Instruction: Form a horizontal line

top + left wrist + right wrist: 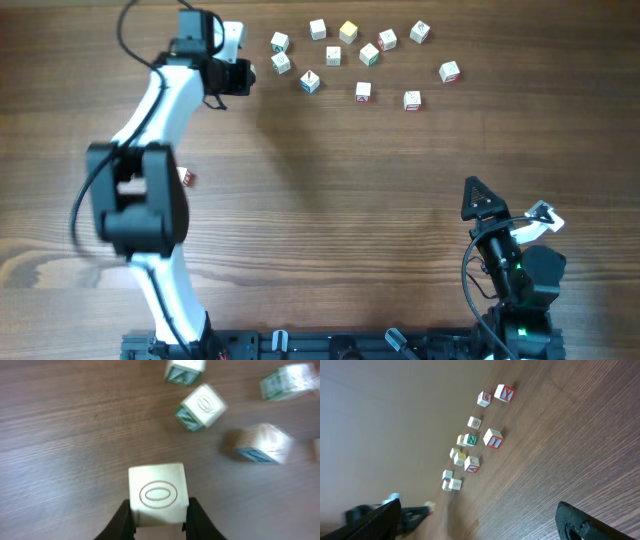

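- Jaws of the left gripper (pixel 160 512) pinch the O-marked cube (pixel 158 494) by two opposite side faces. The O face is turned toward the wrist camera. The cube is clear of the table (pixel 330 200).
- Jaws of the right gripper (pixel 477 509) stand spread wide and hold nothing. In the overhead view this gripper sits well below and to the right of the yellow-topped cube (pixel 348 31), apart from every cube.
- The left gripper is to the left of the yellow-topped cube, at the left end of the scatter.
- Horizontal line: not formed. No four cubes touch edge to edge in any view, so there is no bar, no heading and no long axis to report.
- Loose cubes (pixel 369 54) lie scattered around the yellow-topped cube, spread wider left to right than top to bottom, most with gaps between them.
- One stray cube (pixel 186 177) lies well below and to the left of the yellow-topped cube, beside the left arm.
- Step in hand (judgement): adding a further cube to the one already set down beside the left arm, so the task is at an early stage.
- Next move (judgement): carry the O-marked cube to the stray cube's side, well below and to the left of the yellow-topped cube. Set it down with its side faces square, so that later cubes can butt against it. The line's long axis should run left to right in the overhead view.
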`<action>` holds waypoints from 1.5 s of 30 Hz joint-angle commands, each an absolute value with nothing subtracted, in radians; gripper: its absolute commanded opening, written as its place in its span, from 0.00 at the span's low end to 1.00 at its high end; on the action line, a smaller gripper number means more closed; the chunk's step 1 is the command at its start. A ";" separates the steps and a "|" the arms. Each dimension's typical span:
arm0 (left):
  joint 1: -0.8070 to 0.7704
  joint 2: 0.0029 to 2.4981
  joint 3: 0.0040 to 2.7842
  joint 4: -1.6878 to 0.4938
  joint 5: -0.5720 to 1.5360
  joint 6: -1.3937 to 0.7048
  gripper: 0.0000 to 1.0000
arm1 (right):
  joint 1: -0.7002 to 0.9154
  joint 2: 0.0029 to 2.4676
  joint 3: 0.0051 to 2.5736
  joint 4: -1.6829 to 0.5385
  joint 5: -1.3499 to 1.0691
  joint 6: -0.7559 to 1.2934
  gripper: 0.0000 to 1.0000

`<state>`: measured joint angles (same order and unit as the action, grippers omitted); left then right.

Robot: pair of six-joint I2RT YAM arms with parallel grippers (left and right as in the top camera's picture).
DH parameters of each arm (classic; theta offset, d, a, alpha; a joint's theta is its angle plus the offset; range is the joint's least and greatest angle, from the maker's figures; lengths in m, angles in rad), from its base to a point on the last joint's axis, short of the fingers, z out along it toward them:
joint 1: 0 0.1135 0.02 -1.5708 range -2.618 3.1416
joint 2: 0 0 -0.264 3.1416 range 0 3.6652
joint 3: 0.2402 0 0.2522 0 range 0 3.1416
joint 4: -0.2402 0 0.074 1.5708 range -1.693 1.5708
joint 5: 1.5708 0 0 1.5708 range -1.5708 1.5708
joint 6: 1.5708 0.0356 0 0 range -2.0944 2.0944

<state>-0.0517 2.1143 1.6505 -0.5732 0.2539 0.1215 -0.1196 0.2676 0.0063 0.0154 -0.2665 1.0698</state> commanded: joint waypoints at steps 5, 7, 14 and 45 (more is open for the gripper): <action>-0.047 1.766 1.657 -1.022 0.163 0.102 0.04 | -0.124 0.276 0.005 0.025 -0.357 0.950 0.99; -0.047 1.752 1.654 -1.118 0.134 0.096 0.04 | -0.124 0.290 0.005 0.026 -0.364 0.942 0.99; -0.043 1.753 1.515 -1.114 0.058 0.095 0.04 | -0.124 0.393 0.005 0.026 -0.363 0.942 1.00; 0.116 1.753 1.030 -0.762 -0.006 0.047 0.14 | -0.124 0.713 0.005 0.104 -0.360 0.945 1.00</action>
